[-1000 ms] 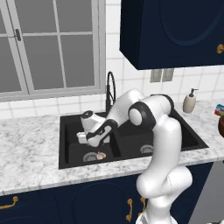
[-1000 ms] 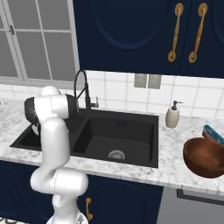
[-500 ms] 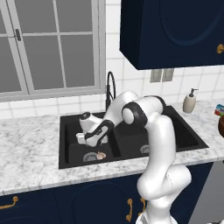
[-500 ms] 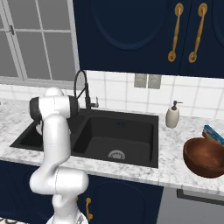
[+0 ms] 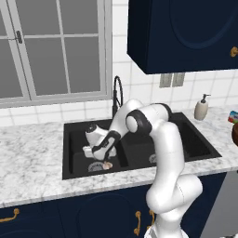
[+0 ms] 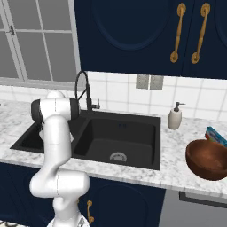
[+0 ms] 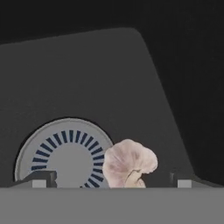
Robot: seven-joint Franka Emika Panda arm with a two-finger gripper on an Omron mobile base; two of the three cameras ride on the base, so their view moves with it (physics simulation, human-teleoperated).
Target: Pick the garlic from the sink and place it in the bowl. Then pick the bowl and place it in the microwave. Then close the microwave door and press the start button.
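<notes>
The garlic (image 5: 108, 164) lies on the floor of the black sink's (image 5: 69, 135) left basin, beside the round grey drain (image 7: 61, 151). My gripper (image 5: 101, 155) hangs low in that basin, just over the bulb. In the hand view the garlic (image 7: 129, 162) sits between the two spread fingertips, nearer the right edge of the drain, and my gripper (image 7: 111, 179) is open and apart from it. The reddish-brown bowl (image 6: 208, 158) stands on the counter far right of the sink (image 6: 150, 165). The microwave is out of view.
A black gooseneck faucet (image 5: 116, 93) rises behind the divider between the basins. A soap dispenser (image 6: 175, 119) stands on the marble counter at the sink's back right. Dark blue cabinets hang above, and a window is at the left.
The arm has swung a little left and the hand has sunk slightly deeper into the left basin, closer to the garlic. The jaws have stayed wide.
</notes>
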